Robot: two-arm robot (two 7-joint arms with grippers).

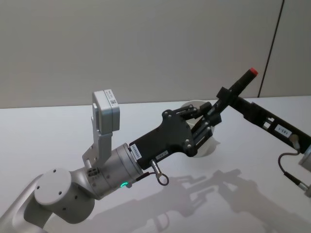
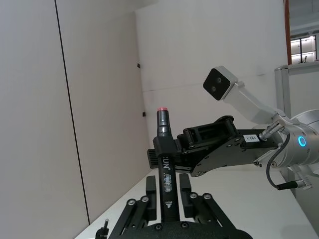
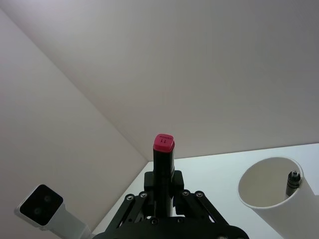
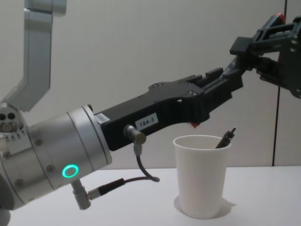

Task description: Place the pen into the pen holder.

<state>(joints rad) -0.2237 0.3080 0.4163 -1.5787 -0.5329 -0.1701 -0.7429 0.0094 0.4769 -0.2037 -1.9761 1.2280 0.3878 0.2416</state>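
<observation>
A black pen [image 1: 245, 78] with a red cap slants up in the air above the table, red end highest. My right gripper [image 1: 226, 97] comes in from the right and is shut on the pen's [image 3: 163, 149] middle. My left gripper [image 1: 214, 114] reaches in from the lower left and is slightly open around the pen [image 2: 164, 129] lower down, its fingers [image 2: 152, 191] on either side of the barrel. The white pen holder [image 4: 201, 179] stands upright on the table just below my left gripper [image 4: 230, 87]. In the head view that arm largely covers the holder [image 1: 208, 148].
Another dark pen [image 4: 225, 136] leans inside the holder against its rim [image 3: 271, 191]. The white table [image 1: 58, 136] runs back to a plain wall. My left arm's grey body [image 1: 92, 174] takes up the near left.
</observation>
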